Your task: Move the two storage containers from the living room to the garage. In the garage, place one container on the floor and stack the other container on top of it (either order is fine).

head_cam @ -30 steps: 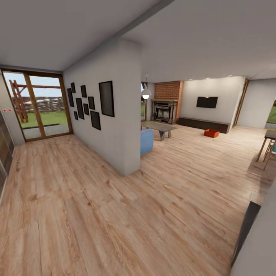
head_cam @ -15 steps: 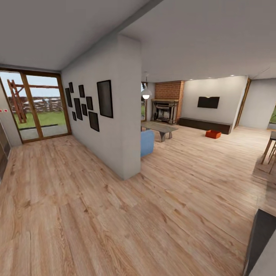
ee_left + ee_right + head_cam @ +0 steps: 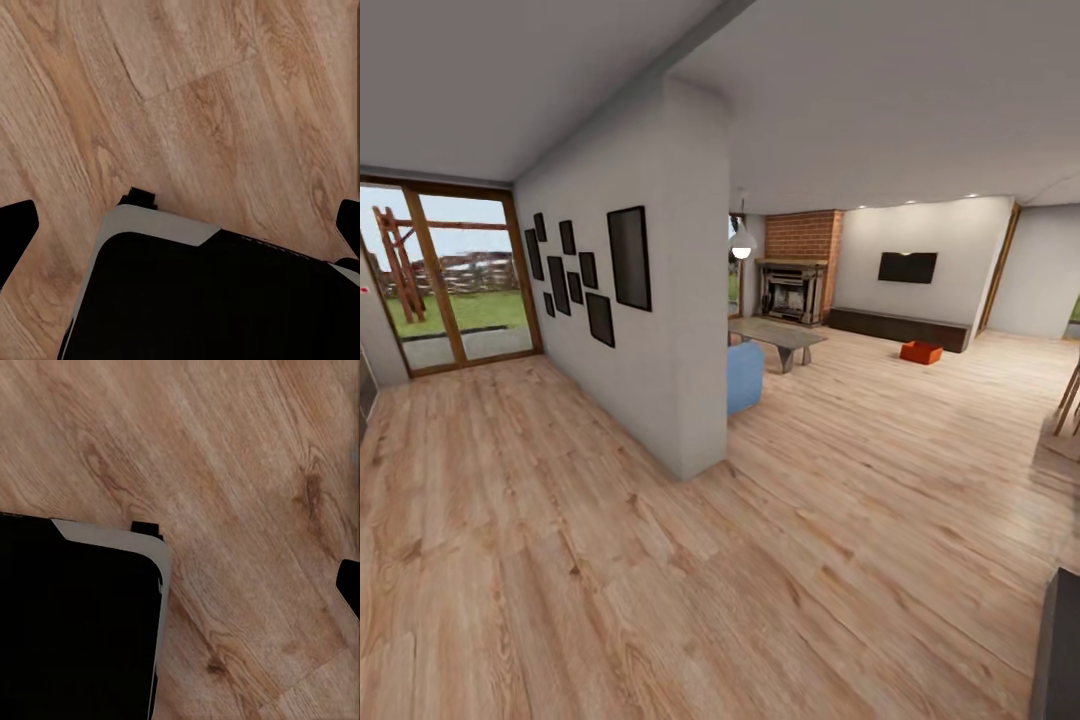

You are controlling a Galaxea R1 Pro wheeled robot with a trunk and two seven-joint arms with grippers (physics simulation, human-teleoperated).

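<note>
Far across the living room, an orange-red storage container [image 3: 921, 352] sits on the pale wood-plank floor [image 3: 810, 520] in front of the long low dark cabinet [image 3: 900, 327]. I cannot tell at this distance whether it is one bin or two. My left gripper [image 3: 183, 226] hangs open over bare planks, with its black fingertips [image 3: 16, 229] far apart at the picture's edges. The right gripper [image 3: 180, 585] is also open and holds nothing, with one fingertip [image 3: 349, 583] showing. Both hang beside my black, white-rimmed base [image 3: 210, 300].
A white partition wall [image 3: 680, 400] hung with black frames stands ahead on the left, with a blue armchair [image 3: 744, 375] and a coffee table [image 3: 778, 335] behind it. A brick fireplace [image 3: 796, 270] and a TV [image 3: 907, 267] are at the back. A glass door [image 3: 450, 275] is at far left and wooden furniture legs [image 3: 1070, 400] at right.
The whole head view has shifted, so the camera has moved on a little. The glass door slides left and the dark object at lower right slips out. No object has moved.
</note>
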